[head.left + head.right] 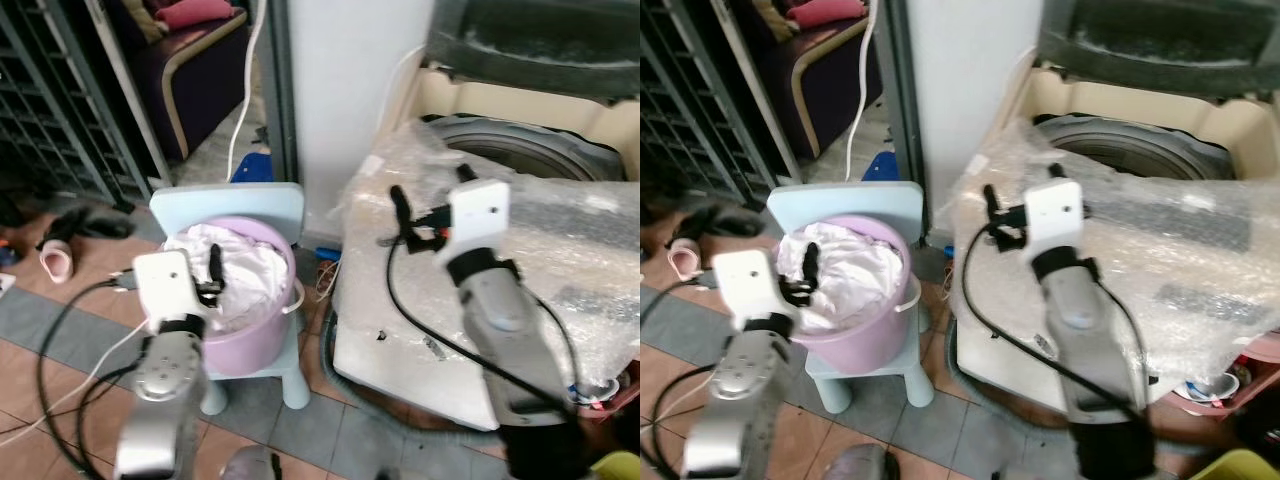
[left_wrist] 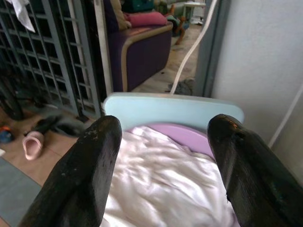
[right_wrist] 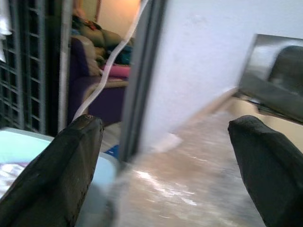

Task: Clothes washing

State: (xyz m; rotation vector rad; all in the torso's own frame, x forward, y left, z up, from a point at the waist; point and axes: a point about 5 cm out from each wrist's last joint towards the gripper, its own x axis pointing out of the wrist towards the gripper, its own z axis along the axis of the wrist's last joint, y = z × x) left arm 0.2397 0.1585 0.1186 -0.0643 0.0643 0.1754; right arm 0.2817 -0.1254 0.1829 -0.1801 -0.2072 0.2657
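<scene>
Left pincer (image 1: 213, 272): we hold it released over white crumpled laundry (image 1: 240, 265) in the round lilac plastic tub (image 1: 255, 340), lower left.
Right pincer (image 1: 400, 215): we hold it released above the bubble-wrapped cream washing machine (image 1: 520, 250), centre right.

Two blunt black fingers (image 3: 61, 175) of the right gripper (image 3: 165, 165), spread wide apart. Between them, crinkled clear plastic wrap (image 3: 189, 165) over a pale surface. Beyond, a white wall panel (image 3: 208, 61) beside a dark grey upright post (image 3: 139, 80), a white cord (image 3: 106, 75), a purple sofa (image 3: 87, 90), dark metal grating (image 3: 26, 66).
</scene>
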